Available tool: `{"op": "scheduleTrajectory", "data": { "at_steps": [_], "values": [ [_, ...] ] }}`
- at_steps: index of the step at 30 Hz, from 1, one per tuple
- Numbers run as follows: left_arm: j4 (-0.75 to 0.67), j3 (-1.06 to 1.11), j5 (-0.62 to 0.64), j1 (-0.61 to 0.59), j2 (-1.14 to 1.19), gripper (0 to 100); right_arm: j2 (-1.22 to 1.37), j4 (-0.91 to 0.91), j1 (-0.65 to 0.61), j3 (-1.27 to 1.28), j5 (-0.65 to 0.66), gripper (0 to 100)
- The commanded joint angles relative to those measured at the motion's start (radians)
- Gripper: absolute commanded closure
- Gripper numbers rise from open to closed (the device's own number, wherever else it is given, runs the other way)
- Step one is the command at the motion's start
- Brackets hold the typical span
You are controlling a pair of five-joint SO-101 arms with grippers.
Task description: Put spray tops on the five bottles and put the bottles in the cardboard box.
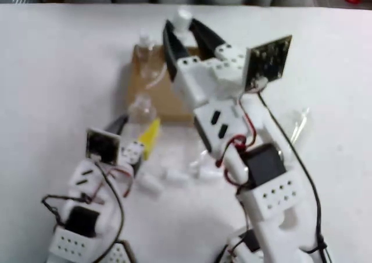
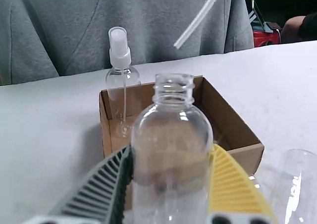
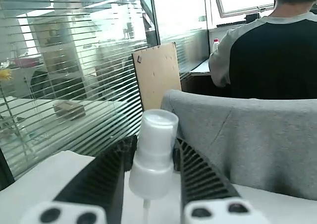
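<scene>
Where the high view looks down on the white table (image 1: 52,53), the open brown cardboard box (image 1: 165,103) sits near its middle. A clear plastic bottle with a white spray top (image 1: 145,52) stands in the box's far left corner. The right gripper (image 1: 185,29), up above the box's far edge, has its 2 black fingers clamped on a loose white spray top (image 1: 185,17). The left gripper (image 1: 138,118), low at the box's near side, squeezes a clear uncapped plastic bottle (image 1: 141,107) between 1 grey finger and 1 yellow one. A few small white pieces (image 1: 150,183), too blurred to name, lie on the table between the 2 arms. A clear plastic item (image 1: 297,123) lies well apart on the right arm's outer side.

From the left wrist, the uncapped bottle stands upright, touching both ribbed fingers, with its open neck in front of the box. The capped bottle stands inside at a back corner. A thin white tube (image 2: 198,16) slants in the air above the box, and part of another clear bottle (image 2: 297,184) shows just beside the yellow finger.

From the right wrist, the loose spray top sits upright, pinched between the ribbed black fingers, with grey fabric (image 3: 257,144) behind it.
</scene>
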Motion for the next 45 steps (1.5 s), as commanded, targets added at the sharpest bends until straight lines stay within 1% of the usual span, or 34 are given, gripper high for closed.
{"op": "scheduleTrajectory", "data": {
  "at_steps": [1,4,8,15,21,24,26,45],
  "values": [
    [-0.075,0.002,-0.014,0.002,-0.018,98,-0.024,0.002,-0.007,0.009,-0.005,98.2],
    [-0.08,0.008,-0.017,0.002,-0.018,98,-0.038,-0.001,-0.008,0.026,-0.005,98.2],
    [-0.08,0.009,-0.081,0.002,-0.018,98,-0.05,0.002,-0.028,0.034,-0.005,98.2],
    [-0.078,0.009,-0.091,0.004,-0.018,98,-0.051,0.001,-0.087,0.037,-0.005,98.2],
    [-0.075,0.011,-0.091,0.004,-0.018,98,-0.051,-0.005,-0.077,0.031,-0.003,98.2],
    [-0.075,0.011,-0.091,0.004,-0.018,98,-0.053,-0.007,-0.071,0.025,0.055,98.2],
    [-0.075,0.011,-0.091,0.004,-0.018,98,-0.053,-0.005,-0.068,0.012,0.072,98.2],
    [-0.083,0.031,-0.092,0.004,-0.018,98,-0.053,0.004,-0.065,-0.012,0.078,98.2]
  ]
}}
